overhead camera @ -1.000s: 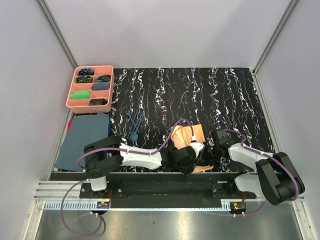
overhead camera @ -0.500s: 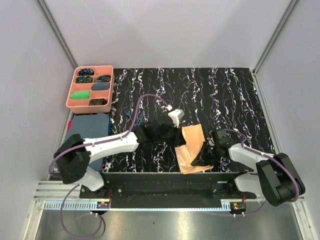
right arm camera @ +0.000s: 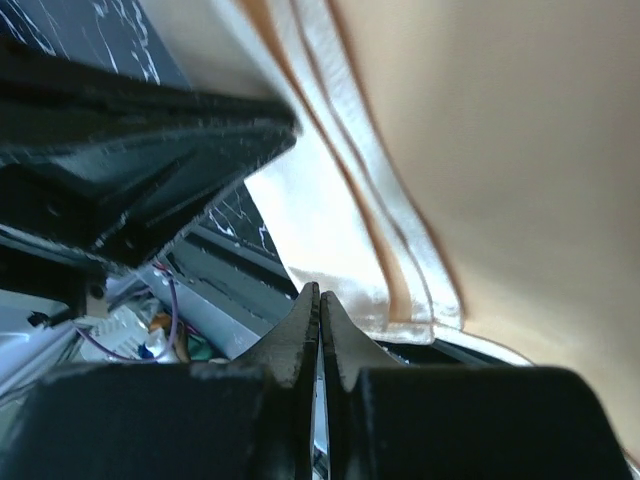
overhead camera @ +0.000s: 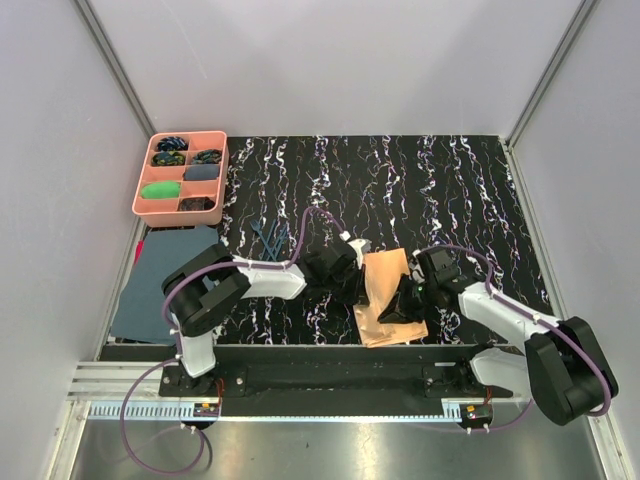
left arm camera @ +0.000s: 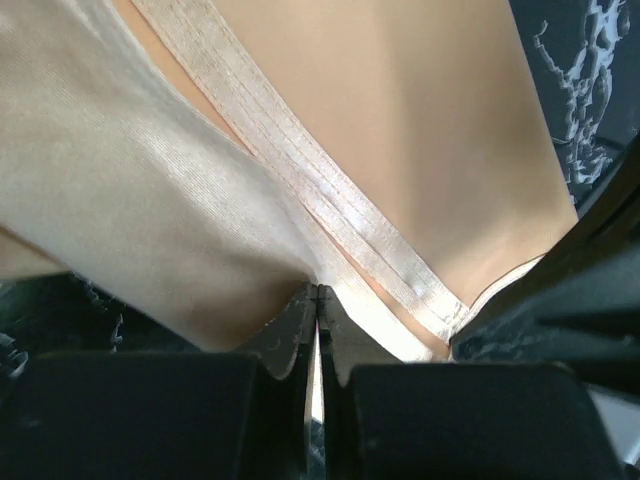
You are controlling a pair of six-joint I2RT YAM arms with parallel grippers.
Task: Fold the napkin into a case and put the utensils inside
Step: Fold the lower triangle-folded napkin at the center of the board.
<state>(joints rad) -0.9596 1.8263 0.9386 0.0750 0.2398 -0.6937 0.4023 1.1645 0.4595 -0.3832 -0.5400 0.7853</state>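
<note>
The left gripper pinches the peach napkin at the lower middle of the overhead view.

The napkin (overhead camera: 385, 290) lies partly folded and rumpled on the black marbled table (overhead camera: 450, 190), a narrow strip running from the frame's centre down toward the table's bottom edge. The left gripper (overhead camera: 356, 287) sits against its left side. Its jaws are pressed together with a tuck of the shiny fabric caught between the tips, beside a stitched hem. The right gripper (overhead camera: 404, 301) is at the right side, jaws closed empty just above the hemmed edge. The dark blue utensils (overhead camera: 268, 238) lie loose left of centre, well apart from the napkin. A pink tray (overhead camera: 170, 218) stands at upper left, with a blue-grey cloth (overhead camera: 160, 285) below it.
</note>
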